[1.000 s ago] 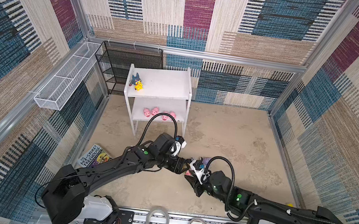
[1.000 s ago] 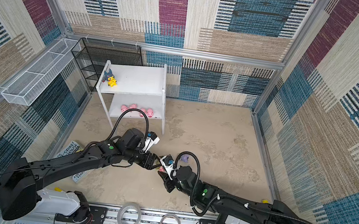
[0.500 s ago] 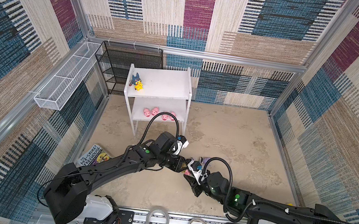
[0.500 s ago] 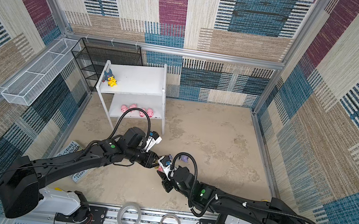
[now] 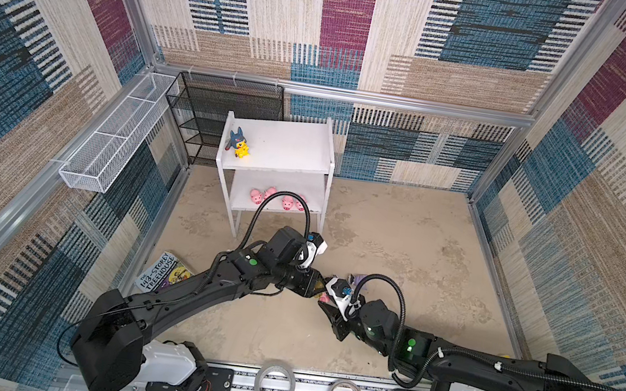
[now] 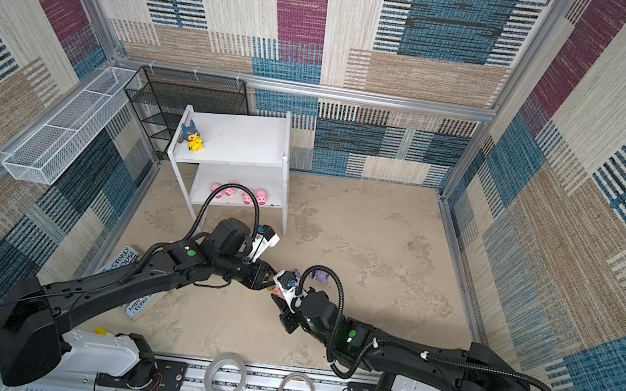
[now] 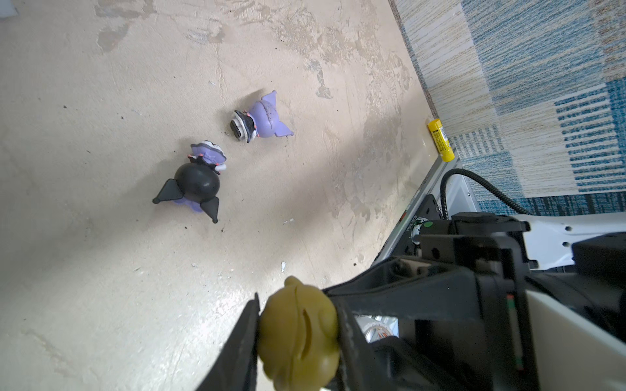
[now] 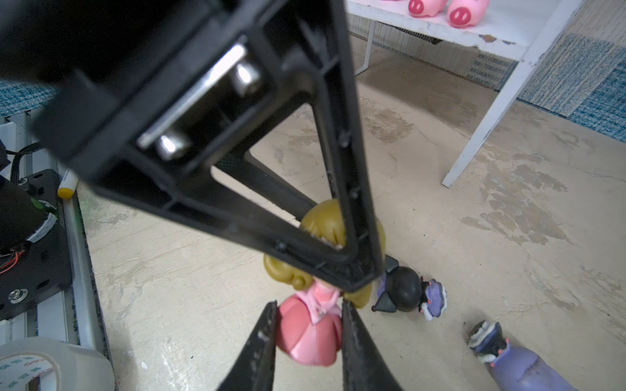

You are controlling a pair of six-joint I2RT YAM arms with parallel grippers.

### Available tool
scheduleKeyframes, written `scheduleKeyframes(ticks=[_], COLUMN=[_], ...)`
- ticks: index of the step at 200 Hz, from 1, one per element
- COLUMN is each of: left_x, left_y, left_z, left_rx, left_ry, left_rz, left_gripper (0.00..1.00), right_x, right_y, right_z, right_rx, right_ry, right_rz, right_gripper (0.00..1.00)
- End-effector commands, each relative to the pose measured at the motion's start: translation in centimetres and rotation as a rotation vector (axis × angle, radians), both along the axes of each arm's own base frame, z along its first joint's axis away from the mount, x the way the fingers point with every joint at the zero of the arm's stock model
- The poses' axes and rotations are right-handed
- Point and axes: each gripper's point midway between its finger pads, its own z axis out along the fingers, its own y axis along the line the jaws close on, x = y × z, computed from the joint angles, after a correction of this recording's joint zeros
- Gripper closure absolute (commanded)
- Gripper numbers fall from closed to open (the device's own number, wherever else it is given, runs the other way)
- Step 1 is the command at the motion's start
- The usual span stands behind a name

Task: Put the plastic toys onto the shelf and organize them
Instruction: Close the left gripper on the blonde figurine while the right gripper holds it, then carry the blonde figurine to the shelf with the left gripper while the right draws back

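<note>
Between the fingers of the left gripper (image 7: 293,306) sits the blond head of the pink-dressed doll (image 8: 313,338), with a finger pressed to each side. The right gripper (image 8: 308,308) is clamped on the pink skirt from both sides, so both grippers grip the one doll. It is over the front middle of the floor (image 5: 401,239), well apart from the white two-tier shelf (image 5: 289,146).

On the shelf's upper board a yellow figure with a blue hood (image 5: 239,143) stands upright near the front left corner. On the lower board four pink pigs (image 6: 230,191) sit in a row, snouts toward the front.

One pig is partly covered by the left arm's cable (image 5: 258,213). In both top views only a sliver of the doll's pink shows between the grippers. In the right wrist view the left finger's frame hides her face. A paperback book (image 5: 162,279) lies partly under the left arm, and a yellow tube (image 7: 440,140) lies at the floor's edge by the wall.

The doll's long axis runs from one gripper to the other, head toward the left, skirt hem toward the right. Its tilt and height over the floor are hard to judge. A black-headed figure (image 7: 198,182) and a purple-headed figure (image 7: 264,116) lie on the floor near the doll, apart from each other.
</note>
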Motion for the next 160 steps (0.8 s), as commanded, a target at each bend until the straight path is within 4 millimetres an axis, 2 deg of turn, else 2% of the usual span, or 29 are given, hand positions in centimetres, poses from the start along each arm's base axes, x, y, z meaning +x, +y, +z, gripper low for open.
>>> scheduleKeyframes(ticks=[1,38,58,87,136,152,160], left_x=[0.2,1.0,1.4,2.4,5.9,7.4,8.1], left_y=[0.2,1.9,3.0,4.5,6.3,6.8,7.0], left_z=[1.2,2.9,4.8,8.0,15.7,18.3,19.5], left_rx=[0.005,0.085,0.148,0.262,0.453,0.498,0.506], left_ry=[-0.052,-0.167,-0.264,-0.434,-0.787,-0.892,-0.932], left_rz=[-0.014,0.006,-0.011,-0.061,-0.087,-0.056,-0.046], left_gripper=[0.75,0.75,0.75,0.77,0.81,0.88,0.89], right_x=[0.3,-0.5,-0.8,-1.3,-1.5,-1.3,-1.1], right_y=[0.2,0.8,0.9,0.7,-0.1,-0.3,-0.5], right_z=[0.6,1.8,2.9,5.6,11.9,13.6,14.3], right_rx=[0.023,0.073,0.097,0.147,0.22,0.217,0.217], right_ry=[-0.006,0.027,0.038,0.017,-0.095,-0.131,-0.146], right_rz=[-0.012,0.027,0.04,0.064,0.081,0.072,0.061], right_gripper=[0.54,0.22,0.14,0.1,0.06,0.05,0.02])
